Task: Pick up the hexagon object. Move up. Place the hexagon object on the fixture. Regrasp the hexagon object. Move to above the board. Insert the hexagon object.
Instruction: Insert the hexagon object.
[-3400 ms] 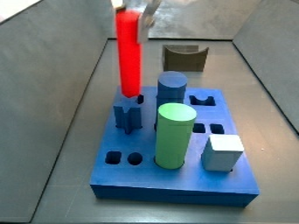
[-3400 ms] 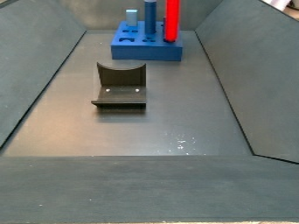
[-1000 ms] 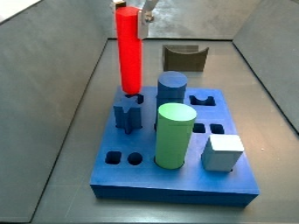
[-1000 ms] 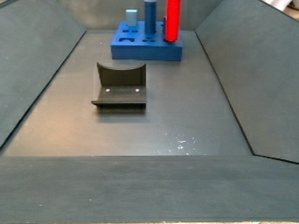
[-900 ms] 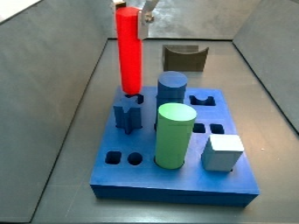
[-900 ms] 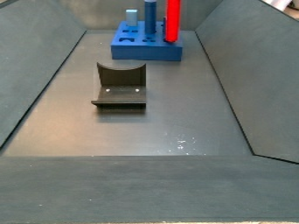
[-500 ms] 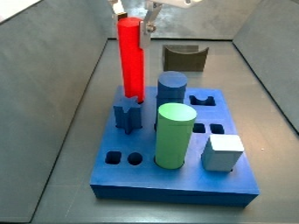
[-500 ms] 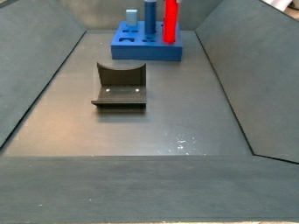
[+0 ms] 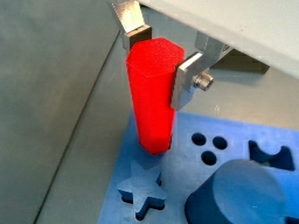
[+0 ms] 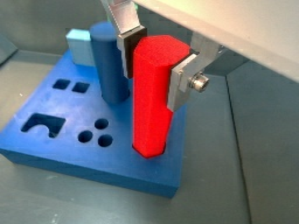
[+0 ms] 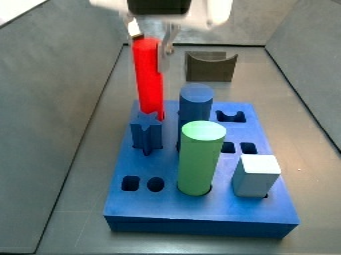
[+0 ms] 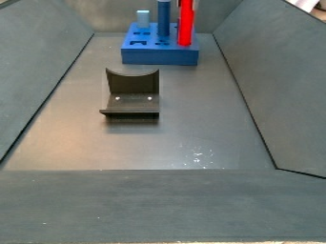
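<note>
1. Lab test rig: bare grey trough (image 12: pixel 152 133) with sloped metal walls, no household items.
2. Blue board (image 11: pixel 200 194) with cut shape holes at the far end in a side view, a peg-insertion bench.
3. Dark fixture (image 12: pixel 130 93) bolted on floor mid-trough.
4. Gripper (image 10: pixel 153 46) over the board's far side, either side of the red hexagon object (image 10: pixel 156 96).

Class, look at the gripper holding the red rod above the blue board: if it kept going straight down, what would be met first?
Probably the board. The gripper points down, shut on the upright hexagon object, whose lower end is already in a hole of the board.
</note>
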You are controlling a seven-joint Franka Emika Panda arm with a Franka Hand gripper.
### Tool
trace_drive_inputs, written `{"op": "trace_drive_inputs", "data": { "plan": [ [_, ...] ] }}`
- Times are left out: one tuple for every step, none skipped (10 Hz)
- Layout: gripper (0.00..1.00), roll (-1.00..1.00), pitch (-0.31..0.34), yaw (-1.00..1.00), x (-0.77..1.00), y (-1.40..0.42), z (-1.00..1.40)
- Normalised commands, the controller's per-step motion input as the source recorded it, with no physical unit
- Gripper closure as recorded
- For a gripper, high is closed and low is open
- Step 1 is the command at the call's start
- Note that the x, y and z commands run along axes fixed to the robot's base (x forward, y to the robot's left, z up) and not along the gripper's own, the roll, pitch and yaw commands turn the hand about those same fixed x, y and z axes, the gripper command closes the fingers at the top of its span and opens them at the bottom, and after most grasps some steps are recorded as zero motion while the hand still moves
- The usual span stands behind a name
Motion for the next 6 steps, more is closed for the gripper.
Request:
{"op": "trace_drive_inputs", "data": {
  "plan": [
    [1.00, -0.01, 0.000, 0.00, 0.09, 0.00, -0.92],
    [1.00, 0.00, 0.011, 0.00, 0.16, 0.00, -0.89],
    [1.00, 0.00, 0.030, 0.00, 0.17, 0.00, -0.76],
    [1.00, 0.03, 0.000, 0.00, 0.00, -0.04, -0.20],
    [1.00, 0.01, 0.000, -0.03, -0.01, 0.00, 0.00],
    [1.00, 0.00, 0.000, 0.00, 0.00, 0.00, 0.00]
  ]
}}
